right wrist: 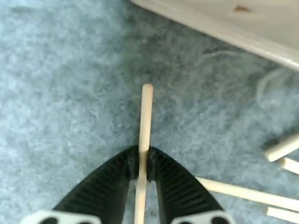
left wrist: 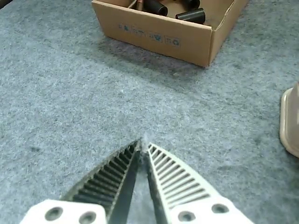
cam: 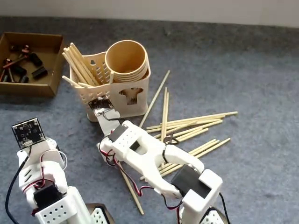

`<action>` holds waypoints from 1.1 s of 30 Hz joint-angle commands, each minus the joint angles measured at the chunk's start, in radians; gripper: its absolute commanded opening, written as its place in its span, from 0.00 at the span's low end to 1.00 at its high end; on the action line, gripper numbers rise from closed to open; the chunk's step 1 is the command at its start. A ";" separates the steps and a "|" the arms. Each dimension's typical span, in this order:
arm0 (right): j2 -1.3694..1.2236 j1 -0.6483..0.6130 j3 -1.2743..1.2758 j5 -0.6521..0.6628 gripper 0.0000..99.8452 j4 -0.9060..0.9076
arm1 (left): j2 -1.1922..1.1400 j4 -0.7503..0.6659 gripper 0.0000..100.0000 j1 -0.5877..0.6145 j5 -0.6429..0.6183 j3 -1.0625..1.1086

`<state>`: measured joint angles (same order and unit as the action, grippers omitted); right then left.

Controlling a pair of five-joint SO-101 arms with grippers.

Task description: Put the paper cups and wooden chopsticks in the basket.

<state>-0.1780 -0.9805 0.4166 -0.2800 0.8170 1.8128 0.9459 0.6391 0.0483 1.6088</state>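
One held stick: the right gripper (right wrist: pixel 144 151) is closed narrow on a pale wooden chopstick (right wrist: pixel 146 116). The black ribbed fingers (right wrist: pixel 117 177) press it from both sides.
Long axis: the chopstick runs in line with the fingers and sticks out forward past their tips. Its blunt end is free above the grey carpet (right wrist: pixel 56 93).
Way to the basket: just ahead of that end stands the cream plastic basket with cut-out walls (cam: pixel 135 100). In the high view this gripper sits low, just beside the foot of the front wall, so I judge that the opening lies above and beyond it.
What the move asks: in my judgement, first a lift over the rim, then a tilt so that the stick goes in end-down. A straight push forward would meet the wall.
Already inside: a stack of tan paper cups (cam: pixel 126 58), and a bundle of chopsticks (cam: pixel 79 63) leaning in the corner on the box side.
Left on the carpet: many loose chopsticks (cam: pixel 187 128) lie fanned beside the basket, partly under the right arm (cam: pixel 149 154).
Other arm: the left gripper (left wrist: pixel 142 144) has its fingers together with nothing between them. It is over bare carpet, facing the brown cardboard box of small dark parts (left wrist: pixel 154 35), well apart from the loose sticks.
Nearer arm: the right one, for both the basket and the pile.
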 commanded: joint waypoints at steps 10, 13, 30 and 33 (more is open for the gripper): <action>0.320 -0.015 0.105 -0.003 0.01 0.082 | 0.010 -0.021 0.01 0.010 -0.003 -0.042; 0.389 -0.012 0.142 -0.002 0.01 0.085 | 0.010 -0.021 0.01 0.010 -0.003 -0.042; 1.006 0.016 0.280 0.075 0.01 0.082 | 0.010 -0.025 0.01 0.008 -0.005 -0.041; 1.093 0.039 0.275 0.075 0.01 0.079 | 0.010 -0.025 0.01 0.008 -0.005 -0.041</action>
<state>0.8286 -0.9712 0.7096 -0.2232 0.8907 1.8128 0.9459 0.6391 0.0483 1.6088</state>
